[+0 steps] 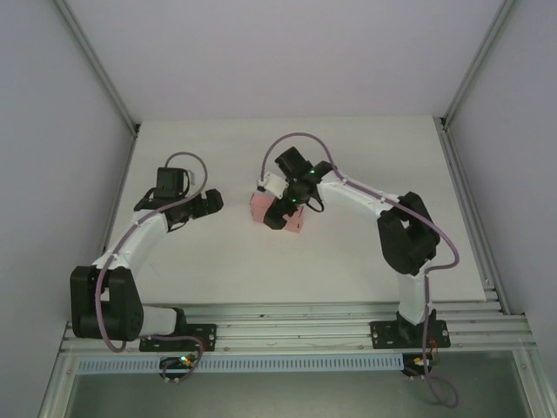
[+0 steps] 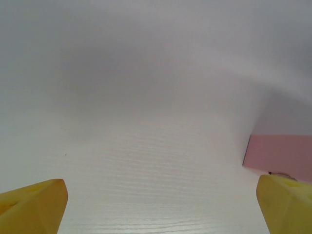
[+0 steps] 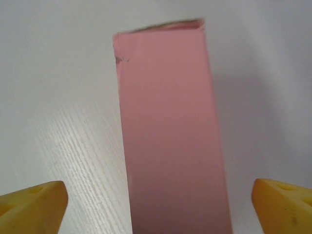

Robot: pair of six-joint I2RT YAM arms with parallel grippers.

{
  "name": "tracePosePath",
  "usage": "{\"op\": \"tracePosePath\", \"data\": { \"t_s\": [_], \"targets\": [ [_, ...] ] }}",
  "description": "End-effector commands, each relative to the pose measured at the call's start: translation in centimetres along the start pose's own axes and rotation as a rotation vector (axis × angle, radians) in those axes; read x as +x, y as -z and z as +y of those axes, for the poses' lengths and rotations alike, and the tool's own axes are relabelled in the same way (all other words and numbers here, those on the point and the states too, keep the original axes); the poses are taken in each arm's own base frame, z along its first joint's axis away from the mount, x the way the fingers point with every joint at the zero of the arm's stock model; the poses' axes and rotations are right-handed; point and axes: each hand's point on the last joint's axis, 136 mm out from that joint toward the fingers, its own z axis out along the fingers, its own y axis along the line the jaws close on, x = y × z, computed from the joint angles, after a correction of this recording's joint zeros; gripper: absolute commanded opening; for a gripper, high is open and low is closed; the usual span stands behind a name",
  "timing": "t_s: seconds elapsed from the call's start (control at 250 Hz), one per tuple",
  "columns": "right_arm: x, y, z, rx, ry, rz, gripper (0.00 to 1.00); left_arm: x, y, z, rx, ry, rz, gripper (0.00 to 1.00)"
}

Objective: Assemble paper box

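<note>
The paper box point(image 1: 260, 207) is a small closed pale pink box lying on the white table point(image 1: 200, 261) near the middle. My right gripper point(image 1: 282, 214) hangs over it and hides its middle. In the right wrist view the box point(image 3: 168, 131) runs lengthwise between the yellow fingertips point(image 3: 31, 204), with a gap on each side. The right gripper point(image 3: 158, 207) is open and touches nothing. My left gripper point(image 1: 211, 202) sits a short way left of the box, open over bare table point(image 2: 161, 204). One corner of the box point(image 2: 280, 151) shows just beyond its right fingertip point(image 2: 287, 202).
Pale walls with metal corner posts point(image 1: 96, 65) enclose the table on three sides. A rail frame point(image 1: 287, 335) along the near edge carries both arm bases. Bare white tabletop lies behind and in front of the box.
</note>
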Motion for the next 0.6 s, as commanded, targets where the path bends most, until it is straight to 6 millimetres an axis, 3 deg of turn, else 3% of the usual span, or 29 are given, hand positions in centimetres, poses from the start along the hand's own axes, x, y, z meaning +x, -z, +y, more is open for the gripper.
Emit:
{"op": "tracePosePath", "data": {
  "t_s": [0.0, 0.048, 0.232, 0.415, 0.595],
  "targets": [
    [1.8, -0.9, -0.4, 0.05, 0.076, 0.14, 0.91, -0.1, 0.6, 0.2, 0.0, 0.011, -0.014, 1.0],
    [1.5, -0.9, -0.8, 0.072, 0.089, 0.152, 0.86, 0.0, 0.6, 0.2, -0.001, 0.012, -0.012, 1.0],
    [1.4, -0.4, -1.6, 0.115, 0.145, 0.194, 0.47, 0.7, 0.8, -0.3, 0.042, 0.012, -0.002, 1.0],
    [1.2, 1.4, -2.5, 0.211, 0.244, 0.241, 0.42, 0.6, 2.0, -0.2, 0.039, 0.008, -0.043, 1.0],
    [-0.9, 3.0, -6.3, 0.567, 0.51, 0.221, 0.35, 0.5, 2.8, -0.1, 0.031, 0.006, -0.071, 1.0]
  ]
}}
